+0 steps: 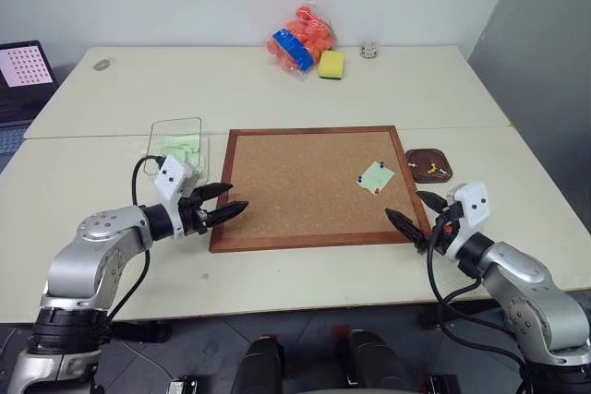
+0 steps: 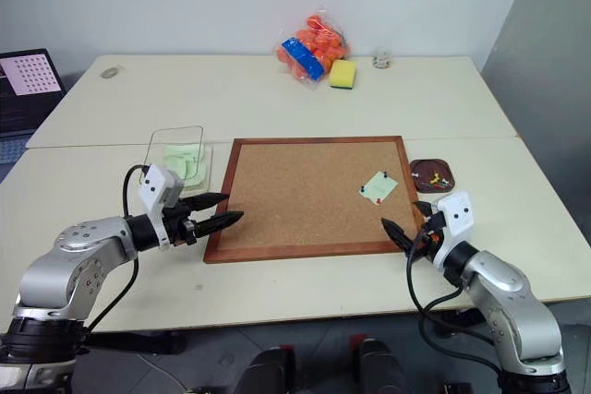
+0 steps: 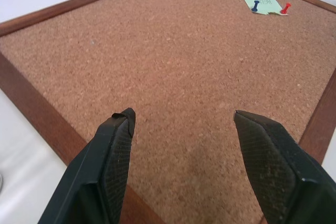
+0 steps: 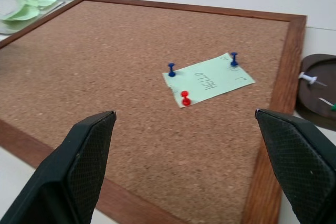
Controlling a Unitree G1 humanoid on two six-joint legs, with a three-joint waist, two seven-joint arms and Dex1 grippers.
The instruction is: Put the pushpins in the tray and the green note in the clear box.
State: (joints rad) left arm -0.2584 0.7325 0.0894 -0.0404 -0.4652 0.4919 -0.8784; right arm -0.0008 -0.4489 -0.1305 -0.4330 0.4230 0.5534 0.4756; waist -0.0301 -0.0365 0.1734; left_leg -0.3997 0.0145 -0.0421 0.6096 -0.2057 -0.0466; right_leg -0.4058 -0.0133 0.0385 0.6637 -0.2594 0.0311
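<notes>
Both black, cross-hatched hands, left (image 1: 224, 200) and right (image 1: 412, 211), spread open and empty over grainy wood-framed corkboard (image 1: 295, 182), pale green paper note (image 4: 208, 78) pinned flat.

I see a wood-framed corkboard (image 1: 309, 186) mid-table, a yellow sponge (image 1: 331, 64) beside a bag of orange items (image 1: 300, 41) (far edge), 1 laptop (image 1: 20, 76) far left.

One legible text: "HELLO", handwritten on the green note (image 4: 209, 79), pinned to the corkboard (image 4: 105, 77) near its corner beside the tray (image 4: 315, 90). In the right wrist view the word reads upright, tilted down to the right. Laptop screen (image 1: 23, 65) beyond the corkboard's far left shows a dot grid, no readable characters.
</notes>
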